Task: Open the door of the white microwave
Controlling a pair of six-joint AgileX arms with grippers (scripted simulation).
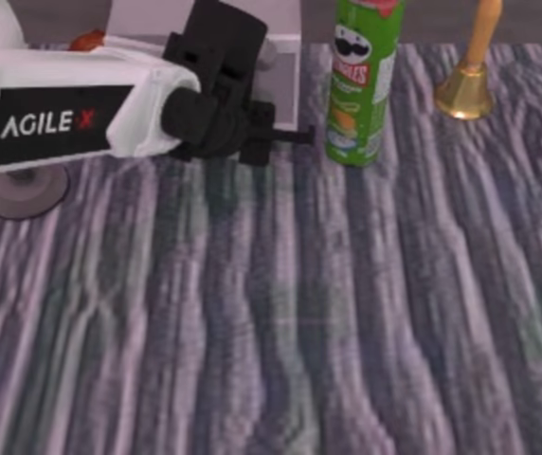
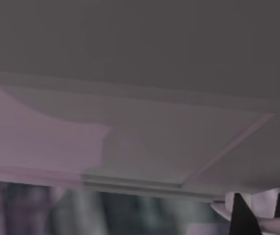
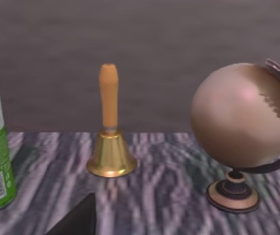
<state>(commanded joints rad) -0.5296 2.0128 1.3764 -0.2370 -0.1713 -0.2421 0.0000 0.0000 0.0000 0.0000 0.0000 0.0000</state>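
The white microwave (image 1: 148, 24) stands at the table's back edge, left of centre, mostly hidden under my left arm. My left gripper (image 1: 252, 128) is pressed against its front. In the left wrist view the door (image 2: 130, 137) fills the picture as a flat white panel with a raised frame. Two black fingertips (image 2: 243, 220) stand close together with a white edge of the door between them. I cannot tell how far the door stands from the microwave's body. My right gripper (image 3: 79, 220) is parked off the table's right side, facing the bell.
A green Pringles can (image 1: 361, 81) stands right beside the microwave, very near the left gripper. A brass bell (image 1: 468, 71) with an orange handle is further right. A brown globe (image 3: 243, 122) shows beside the bell. A grey round base (image 1: 25, 190) lies under the left arm.
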